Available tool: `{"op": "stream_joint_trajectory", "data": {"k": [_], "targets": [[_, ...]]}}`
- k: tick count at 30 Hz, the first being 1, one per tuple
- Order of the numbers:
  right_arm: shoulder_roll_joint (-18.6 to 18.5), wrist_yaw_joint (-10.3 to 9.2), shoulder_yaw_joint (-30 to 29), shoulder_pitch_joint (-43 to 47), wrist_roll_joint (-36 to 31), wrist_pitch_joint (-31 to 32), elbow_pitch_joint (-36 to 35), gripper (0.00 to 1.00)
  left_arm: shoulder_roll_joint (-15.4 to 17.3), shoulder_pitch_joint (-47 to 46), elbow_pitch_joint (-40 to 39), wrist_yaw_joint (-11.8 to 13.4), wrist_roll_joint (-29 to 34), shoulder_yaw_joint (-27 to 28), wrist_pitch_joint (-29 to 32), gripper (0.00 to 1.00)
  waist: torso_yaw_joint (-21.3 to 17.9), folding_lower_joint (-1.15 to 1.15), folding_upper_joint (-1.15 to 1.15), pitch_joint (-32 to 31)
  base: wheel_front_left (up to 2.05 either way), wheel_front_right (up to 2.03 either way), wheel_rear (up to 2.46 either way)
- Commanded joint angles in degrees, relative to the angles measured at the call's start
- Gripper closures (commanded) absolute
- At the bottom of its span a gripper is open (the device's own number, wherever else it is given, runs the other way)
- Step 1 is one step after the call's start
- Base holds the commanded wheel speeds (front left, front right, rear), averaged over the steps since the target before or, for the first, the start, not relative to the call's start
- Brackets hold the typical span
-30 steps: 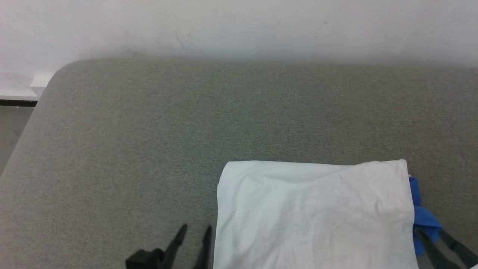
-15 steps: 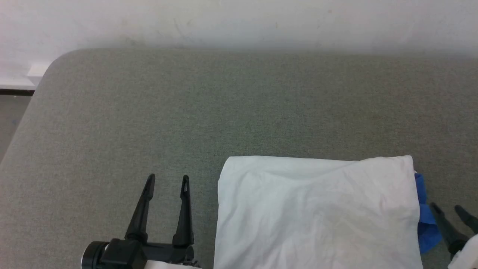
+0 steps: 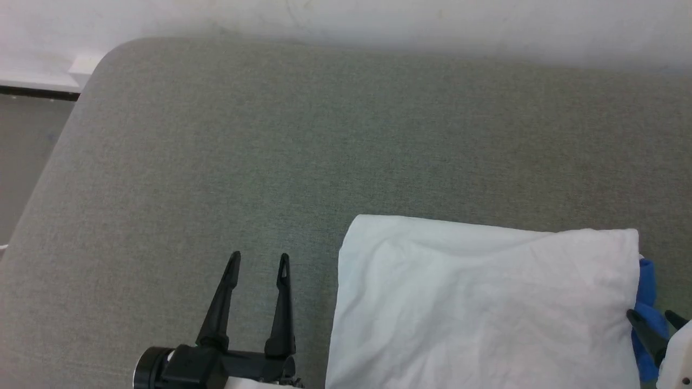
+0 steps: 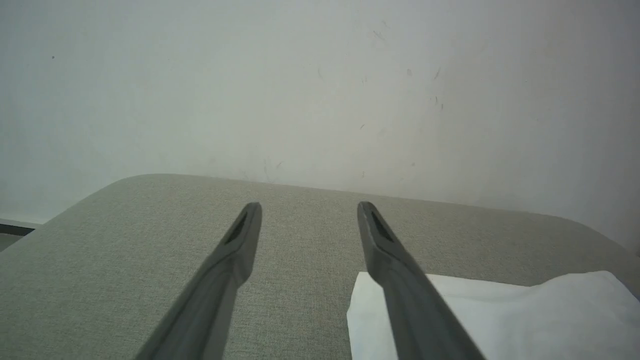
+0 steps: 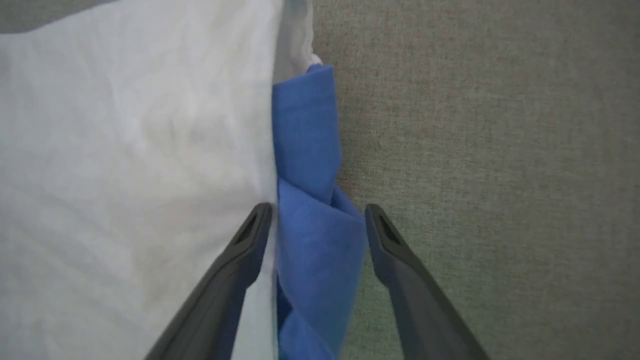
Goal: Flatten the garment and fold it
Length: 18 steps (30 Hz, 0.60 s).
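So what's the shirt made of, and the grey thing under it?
The shirt looks like thin, soft, cotton-like cloth, matte: it wrinkles and folds. The grey surface looks like woven upholstery fabric, matte, with a fine speckled weave and a rounded edge.

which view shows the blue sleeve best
The right wrist view: the blue sleeve is close and large, framed by the open right gripper. The head view catches a sliver; the left wrist view shows the garment as white cloth.
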Motion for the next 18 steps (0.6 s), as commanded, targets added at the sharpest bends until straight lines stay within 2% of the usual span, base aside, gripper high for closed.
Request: {"op": "stream_joint_trajectory", "data": {"k": [1, 10, 11, 12, 13, 18], "targets": [[-0.72, -0.05, 0.97, -1.07, -0.21, 0.37, 1.10, 0.00, -0.49, 0.48, 0.24, -0.55, 0.50, 0.34, -0.27, 0.00, 0.81, -0.01, 0.00, 0.76, 0.00, 0.00, 0.00], [-2.83, -0.05, 5.62, -3.01, 3.01, 0.95, 7.66, 0.00, -1.19, 0.19, 1.24, -2.18, 0.96, 0.04, -0.27, 0.00, 1.98, -0.01, 0.00, 1.29, 0.00, 0.00, 0.00], [-3.14, -0.05, 6.22, -3.14, 3.37, 1.00, 8.49, 0.31, -1.23, 0.15, 1.36, -2.37, 1.03, 0.00, -0.27, 0.00, 2.12, -0.01, 0.00, 1.25, 0.00, 0.00, 0.00], [-3.25, -0.05, 6.39, -3.32, 3.78, 1.02, 9.43, 0.71, -1.25, 0.14, 1.43, -2.54, 1.07, 0.00, -0.27, 0.00, 2.22, -0.01, 0.00, 1.21, 0.00, 0.00, 0.00], [-3.25, -0.05, 6.54, -3.53, 4.21, 0.91, 10.17, 1.00, -1.24, 0.12, 1.50, -2.72, 1.12, 0.02, -0.27, 0.00, 2.32, -0.01, 0.00, 1.14, 0.00, 0.00, 0.00], [-2.87, -0.05, 6.75, -4.23, 6.14, 0.69, 11.48, 1.00, -0.64, 0.34, 1.95, -3.52, 1.58, 0.09, -0.27, 0.00, 2.05, -0.01, 0.00, -0.12, 0.00, 0.00, 0.00]]}}
